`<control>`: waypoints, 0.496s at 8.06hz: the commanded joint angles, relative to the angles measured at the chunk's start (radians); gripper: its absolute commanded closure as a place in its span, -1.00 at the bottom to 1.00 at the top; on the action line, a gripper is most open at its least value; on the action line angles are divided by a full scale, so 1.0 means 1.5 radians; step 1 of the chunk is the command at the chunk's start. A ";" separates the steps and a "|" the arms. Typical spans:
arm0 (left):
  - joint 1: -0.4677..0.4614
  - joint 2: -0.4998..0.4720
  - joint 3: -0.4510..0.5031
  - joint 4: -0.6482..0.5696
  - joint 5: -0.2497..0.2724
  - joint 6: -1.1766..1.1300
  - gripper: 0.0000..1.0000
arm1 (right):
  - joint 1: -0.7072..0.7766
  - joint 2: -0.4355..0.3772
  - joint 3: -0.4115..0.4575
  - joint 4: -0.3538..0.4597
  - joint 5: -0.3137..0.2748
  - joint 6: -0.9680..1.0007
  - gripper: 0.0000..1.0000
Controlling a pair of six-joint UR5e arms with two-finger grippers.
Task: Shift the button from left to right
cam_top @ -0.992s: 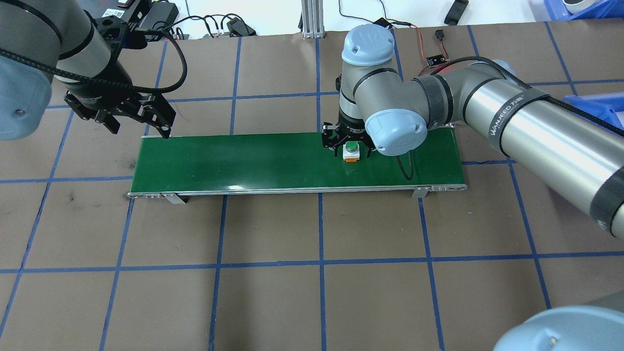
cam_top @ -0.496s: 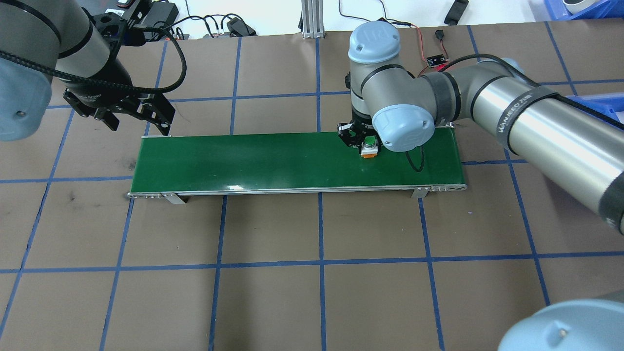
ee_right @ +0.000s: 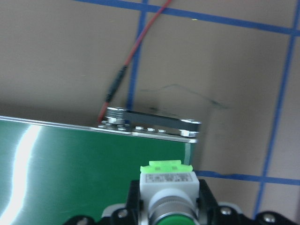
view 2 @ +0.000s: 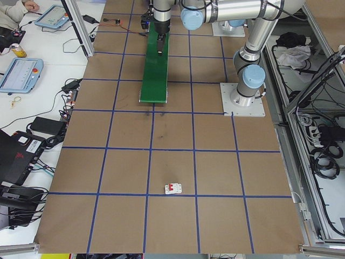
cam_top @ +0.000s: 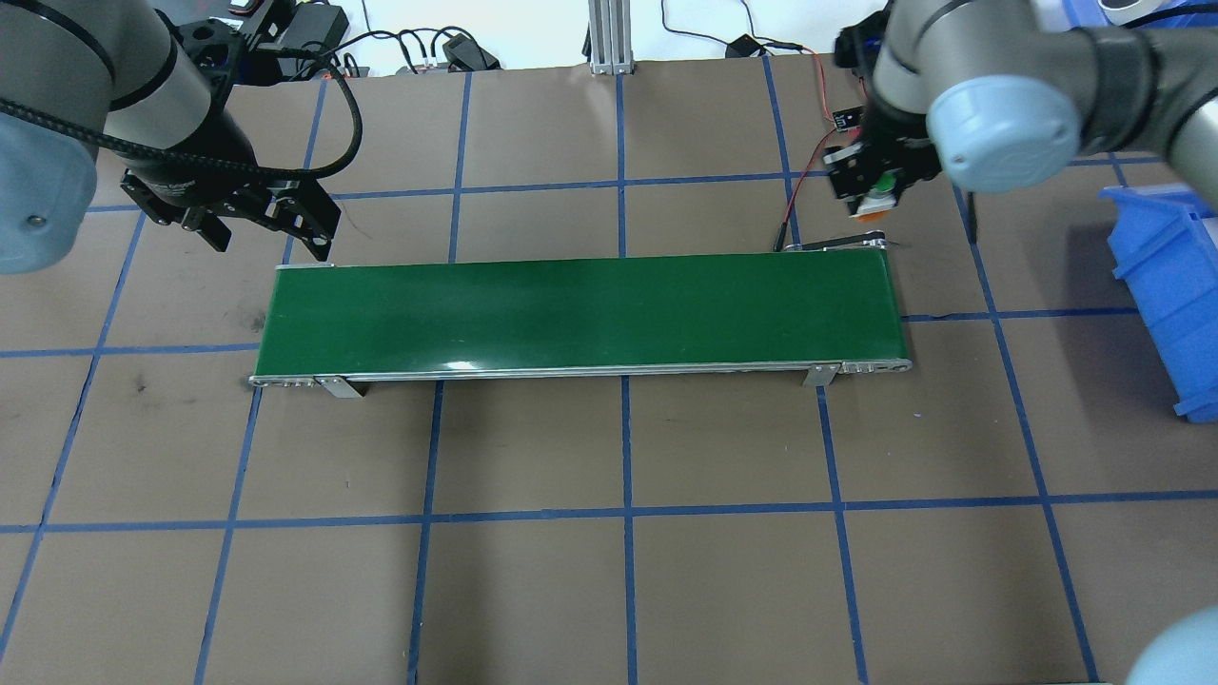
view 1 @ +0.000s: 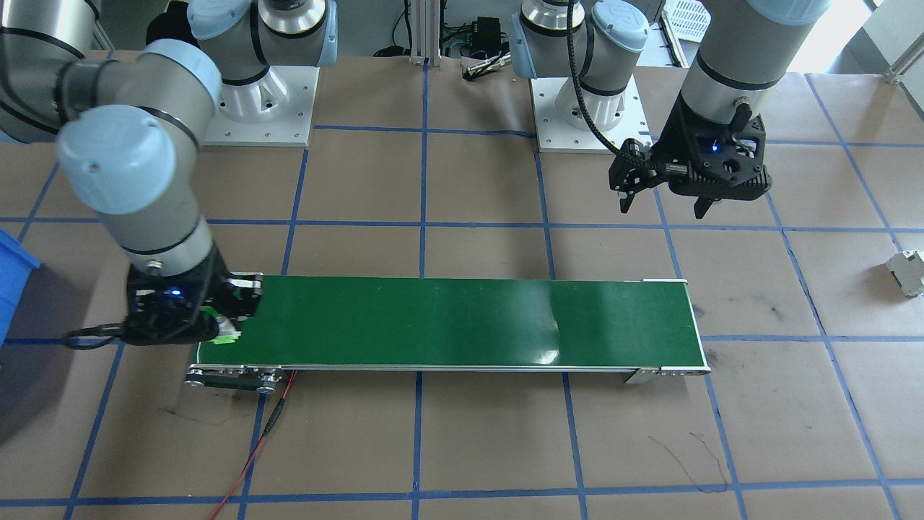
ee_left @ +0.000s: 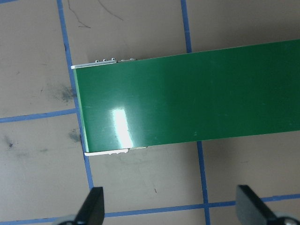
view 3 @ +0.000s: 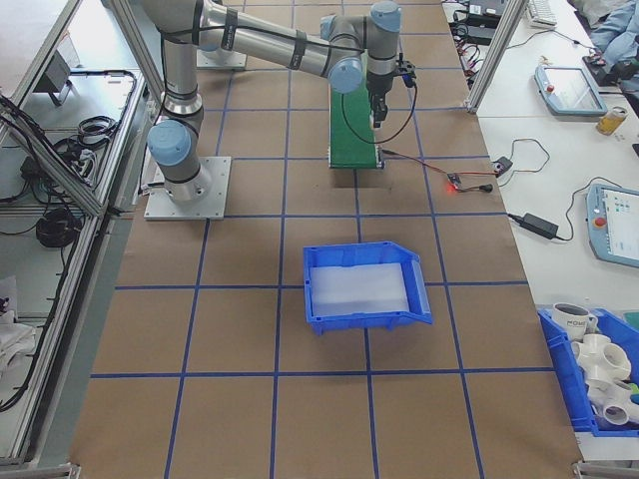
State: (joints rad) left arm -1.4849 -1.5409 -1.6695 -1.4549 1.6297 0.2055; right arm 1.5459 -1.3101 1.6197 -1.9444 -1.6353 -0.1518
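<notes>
The button (cam_top: 878, 197), with a green cap on a white-grey body, hangs lifted over the right end of the green conveyor belt (cam_top: 571, 314), and my right gripper (cam_top: 871, 188) is shut on it. In the right wrist view the button (ee_right: 167, 185) sits between the black fingers (ee_right: 207, 199), above the belt's end corner (ee_right: 154, 127). The front-facing view shows only its green base (view 1: 228, 334) under the right gripper (view 1: 220, 328). My left gripper (cam_top: 269, 243) hangs open with nothing in it just beyond the belt's left end; its fingertips (ee_left: 93, 206) frame bare table.
A blue bin (cam_top: 1166, 285) stands right of the belt. A red wire (cam_top: 804, 205) and a small circuit board (cam_top: 847, 118) lie behind the belt's right end. A white-grey block (view 1: 908, 271) lies far out on the robot's left.
My right gripper has carried the button from the belt's middle-right part up and away to its right end. The left gripper has barely moved.
</notes>
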 commanded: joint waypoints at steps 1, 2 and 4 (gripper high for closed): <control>0.001 0.000 -0.001 -0.001 -0.001 0.000 -1.00 | -0.200 -0.044 -0.020 0.051 -0.034 -0.324 1.00; 0.001 -0.009 -0.003 -0.004 -0.005 -0.004 -1.00 | -0.275 -0.044 -0.022 0.049 -0.034 -0.455 1.00; 0.001 -0.008 0.003 -0.005 0.001 -0.008 -1.00 | -0.410 -0.042 -0.022 0.043 -0.027 -0.669 1.00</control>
State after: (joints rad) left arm -1.4836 -1.5516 -1.6689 -1.4588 1.6229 0.2004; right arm 1.1157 -1.3736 1.5876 -1.8753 -1.6787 -0.8570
